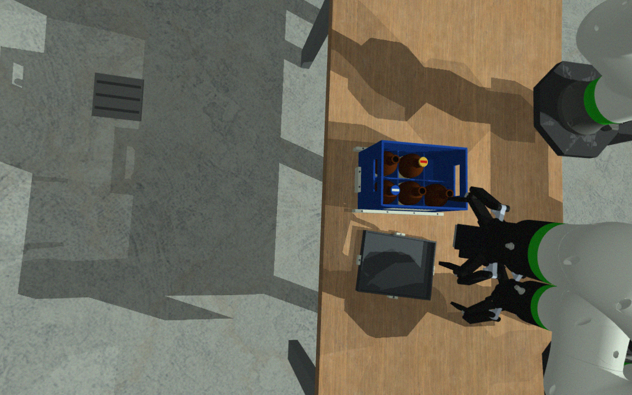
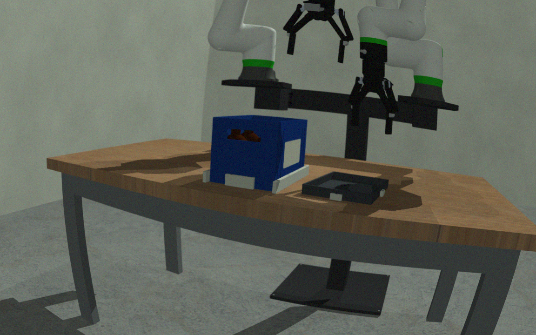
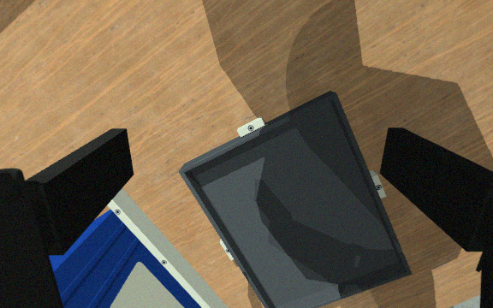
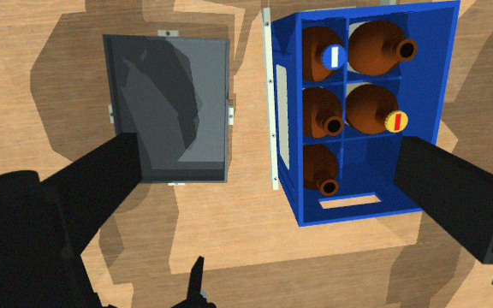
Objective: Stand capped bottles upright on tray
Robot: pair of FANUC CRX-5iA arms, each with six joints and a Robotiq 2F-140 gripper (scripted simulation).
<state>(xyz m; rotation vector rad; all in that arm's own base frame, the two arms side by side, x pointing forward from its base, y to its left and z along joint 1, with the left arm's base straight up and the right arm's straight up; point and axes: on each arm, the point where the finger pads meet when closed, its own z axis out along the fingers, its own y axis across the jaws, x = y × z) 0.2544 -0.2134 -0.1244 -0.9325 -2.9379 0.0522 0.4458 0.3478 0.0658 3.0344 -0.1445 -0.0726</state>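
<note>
The blue crate (image 1: 367, 186) (image 2: 240, 162) (image 3: 88, 257) (image 4: 426, 64) stands upright. It holds a yellow-capped bottle (image 1: 410, 165) (image 4: 368, 109), a blue-capped bottle (image 4: 315, 64) and three open brown bottles (image 4: 375, 47) (image 4: 317, 107) (image 4: 317, 167). The dark tray (image 1: 432, 270) (image 2: 319, 194) (image 4: 227, 85) lies flat and empty beside it. My left gripper (image 2: 371, 129) (image 3: 258, 151) is open and empty above the table, with the tray between its fingers in its wrist view. My right gripper (image 1: 446, 230) (image 2: 315, 58) (image 4: 268, 158) is open and empty, higher up, above the tray and crate side. The left gripper is partly hidden in the top view.
White stop strips (image 1: 396, 212) (image 2: 291, 179) (image 4: 272, 107) edge the crate, and small white blocks (image 3: 251, 127) edge the tray. One crate cell, beside the yellow-capped bottle, is empty. The two grippers are close together, the right one overlapping the left in the top view.
</note>
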